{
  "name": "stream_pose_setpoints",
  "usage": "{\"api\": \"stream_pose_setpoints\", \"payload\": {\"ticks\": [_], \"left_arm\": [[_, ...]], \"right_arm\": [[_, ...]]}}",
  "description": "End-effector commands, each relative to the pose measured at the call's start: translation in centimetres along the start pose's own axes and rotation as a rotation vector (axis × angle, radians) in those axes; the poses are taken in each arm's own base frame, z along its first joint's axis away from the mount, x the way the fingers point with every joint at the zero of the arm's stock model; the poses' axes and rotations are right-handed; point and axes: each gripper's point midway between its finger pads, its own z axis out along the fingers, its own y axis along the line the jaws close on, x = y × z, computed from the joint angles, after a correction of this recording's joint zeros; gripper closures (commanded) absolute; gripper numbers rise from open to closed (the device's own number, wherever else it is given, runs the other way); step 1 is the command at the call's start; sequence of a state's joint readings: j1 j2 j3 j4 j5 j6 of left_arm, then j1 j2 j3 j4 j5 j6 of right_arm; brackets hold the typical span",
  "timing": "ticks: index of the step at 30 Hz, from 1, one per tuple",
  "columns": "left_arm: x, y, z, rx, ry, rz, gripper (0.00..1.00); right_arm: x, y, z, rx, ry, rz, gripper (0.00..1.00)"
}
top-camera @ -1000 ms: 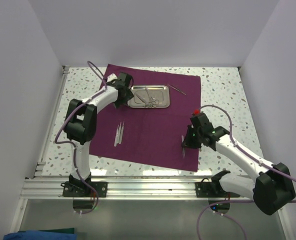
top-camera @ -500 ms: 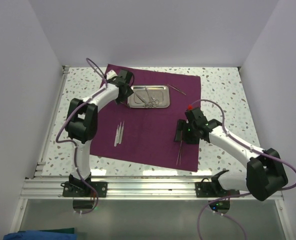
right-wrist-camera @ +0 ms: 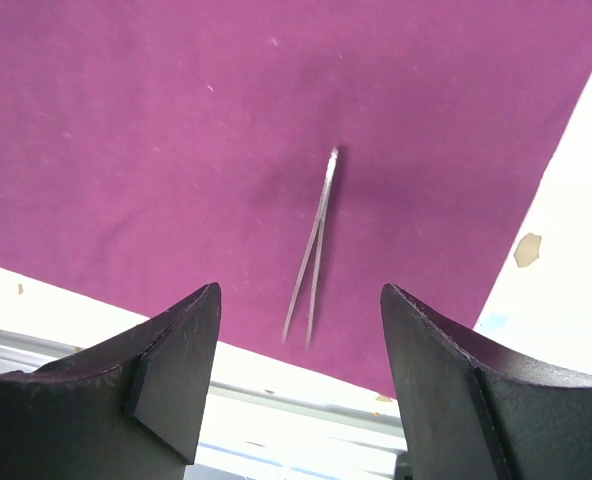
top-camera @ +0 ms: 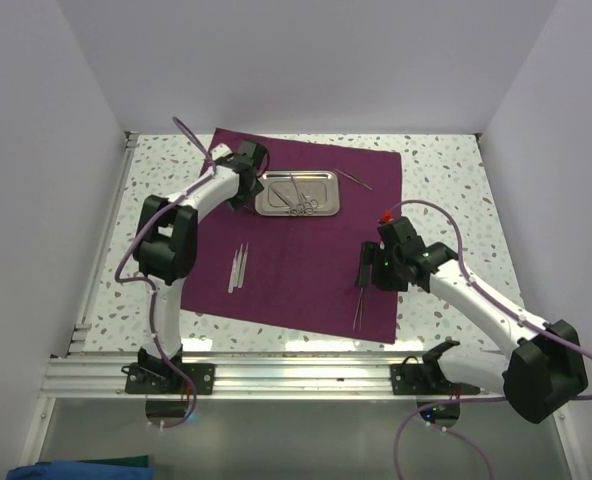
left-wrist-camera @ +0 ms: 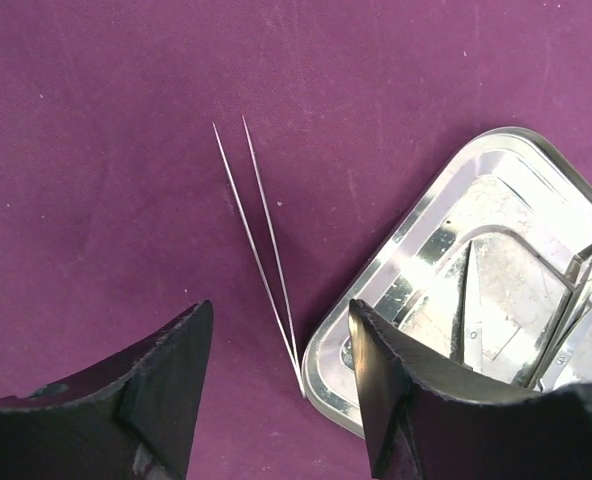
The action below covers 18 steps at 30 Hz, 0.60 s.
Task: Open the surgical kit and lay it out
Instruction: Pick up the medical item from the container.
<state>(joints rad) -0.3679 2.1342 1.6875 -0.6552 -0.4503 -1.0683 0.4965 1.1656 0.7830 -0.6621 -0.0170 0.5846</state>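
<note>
Speckled tabletop (top-camera: 446, 170). My left tool (left-wrist-camera: 276, 310): spread, empty, over thin tweezers (left-wrist-camera: 261, 250) beside the steel tray (left-wrist-camera: 416, 240). My right tool (right-wrist-camera: 299, 292): spread, empty, above second tweezers (right-wrist-camera: 314, 250) near the cloth wrap (right-wrist-camera: 126, 120) front edge. Wrap lies open; scissor-like instruments (left-wrist-camera: 566, 310) in tray, I judge, await laying out.

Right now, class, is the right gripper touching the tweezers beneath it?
Apart. The right wrist view shows the tweezers flat on the cloth, with bare fabric separating them from the open jaws of the right gripper.
</note>
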Motion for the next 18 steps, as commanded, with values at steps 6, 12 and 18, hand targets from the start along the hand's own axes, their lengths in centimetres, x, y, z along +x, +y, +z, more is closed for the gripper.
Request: {"api": "stream_pose_setpoints", "payload": {"ticks": [6, 12, 18], "left_arm": [[0.2, 0.4, 1.3, -0.029, -0.003, -0.050, 0.48], [0.8, 1.2, 2.0, -0.050, 0.009, -0.060, 0.49], [1.2, 1.8, 3.0, -0.052, 0.031, -0.066, 0.51]], "right_arm": [[0.1, -1.8, -1.3, 0.079, -0.016, -0.033, 0.31], [0.0, -2.0, -1.8, 0.094, -0.022, -0.043, 0.31], [0.1, -2.2, -1.9, 0.103, -0.019, -0.040, 0.31]]}}
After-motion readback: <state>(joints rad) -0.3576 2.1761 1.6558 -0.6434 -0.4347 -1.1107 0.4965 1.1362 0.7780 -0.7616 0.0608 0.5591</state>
